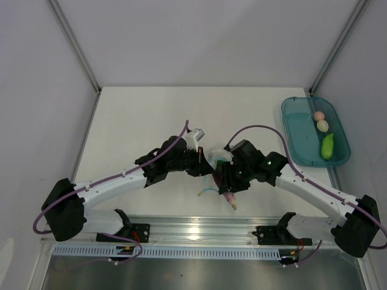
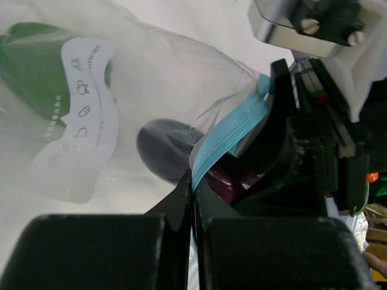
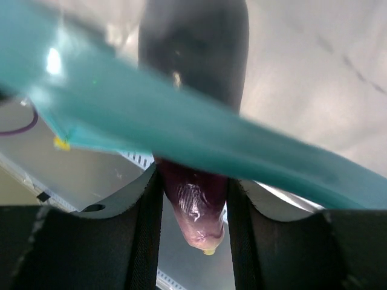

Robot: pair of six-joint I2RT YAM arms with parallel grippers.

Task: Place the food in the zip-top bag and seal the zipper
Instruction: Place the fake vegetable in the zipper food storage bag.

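The white tabletop (image 1: 139, 121) carries one tray (image 1: 296, 136) with three pieces: ball (image 1: 318, 115), egg (image 1: 323, 125), long vegetable (image 1: 327, 147). At centre the left jaws pinch shut on the one bag's (image 2: 151, 72) zipper (image 2: 233, 130), one eggplant (image 2: 24, 54) behind the plastic. The right jaws hold that eggplant (image 3: 193, 208).
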